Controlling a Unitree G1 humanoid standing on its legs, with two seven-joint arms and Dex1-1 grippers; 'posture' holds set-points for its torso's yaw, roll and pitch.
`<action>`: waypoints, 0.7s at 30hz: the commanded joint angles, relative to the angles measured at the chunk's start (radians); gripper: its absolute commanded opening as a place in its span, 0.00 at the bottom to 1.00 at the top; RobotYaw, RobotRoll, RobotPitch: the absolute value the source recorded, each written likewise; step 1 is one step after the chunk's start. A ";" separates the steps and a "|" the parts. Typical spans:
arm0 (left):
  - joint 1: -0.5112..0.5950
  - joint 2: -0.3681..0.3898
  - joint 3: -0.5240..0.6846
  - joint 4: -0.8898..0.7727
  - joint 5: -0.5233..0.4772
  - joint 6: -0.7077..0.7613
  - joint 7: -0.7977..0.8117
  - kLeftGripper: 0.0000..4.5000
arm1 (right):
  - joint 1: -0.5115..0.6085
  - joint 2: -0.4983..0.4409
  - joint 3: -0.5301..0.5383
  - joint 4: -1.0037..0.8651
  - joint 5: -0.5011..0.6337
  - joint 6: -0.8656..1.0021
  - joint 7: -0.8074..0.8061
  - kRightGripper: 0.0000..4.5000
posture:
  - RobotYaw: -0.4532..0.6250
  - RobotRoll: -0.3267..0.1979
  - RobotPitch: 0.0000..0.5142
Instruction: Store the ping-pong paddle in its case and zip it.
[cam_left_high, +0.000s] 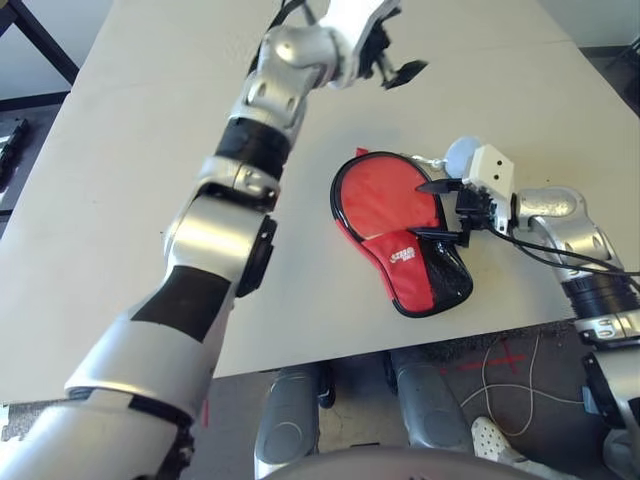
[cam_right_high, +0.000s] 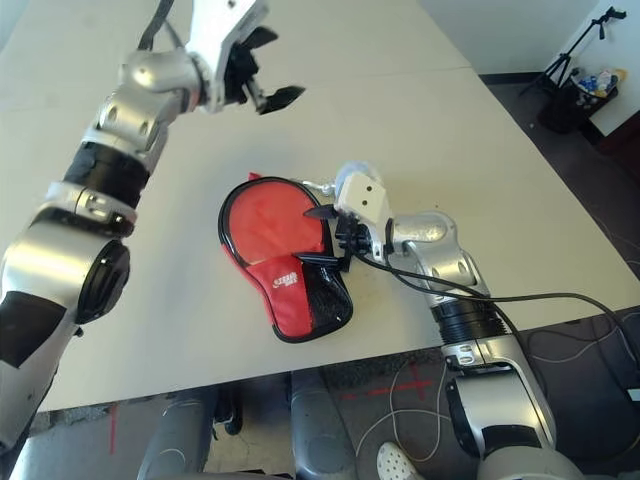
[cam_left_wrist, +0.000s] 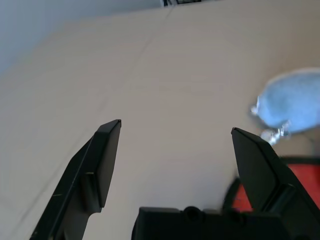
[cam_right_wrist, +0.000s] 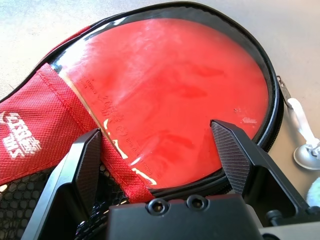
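The case (cam_left_high: 420, 285) lies flat near the table's front edge, red and black with a white logo and a mesh panel. Inside it rests the ping-pong paddle (cam_left_high: 385, 195); its round red face (cam_right_wrist: 170, 70) shows within the black zip edging, and the red fabric flap (cam_right_wrist: 35, 125) covers the handle end. My right gripper (cam_left_high: 437, 210) is open at the case's right side, its fingers spread low over the paddle face. My left gripper (cam_left_high: 395, 65) is open and empty, raised well above the table beyond the case.
A light blue stuffed lump (cam_left_high: 462, 155) with a small metal clasp (cam_right_wrist: 305, 150) lies just past the case's far right edge. The table's front edge (cam_left_high: 400, 350) runs close to the case. Cables trail from my right arm to the floor.
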 joint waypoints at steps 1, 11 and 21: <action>0.120 0.046 -0.023 -0.226 -0.033 0.137 -0.048 1.00 | 0.057 0.007 0.082 0.026 -0.059 0.026 0.019 1.00 | 0.33 0.62 0.41; 0.351 0.165 -0.092 -0.539 -0.094 0.320 -0.132 1.00 | 0.053 0.024 0.082 0.038 -0.072 0.020 0.014 1.00 | 0.34 0.62 0.40; 0.408 0.125 -0.169 -0.566 -0.129 0.350 -0.117 1.00 | 0.067 0.016 0.073 0.022 -0.074 0.029 0.013 1.00 | 0.33 0.62 0.39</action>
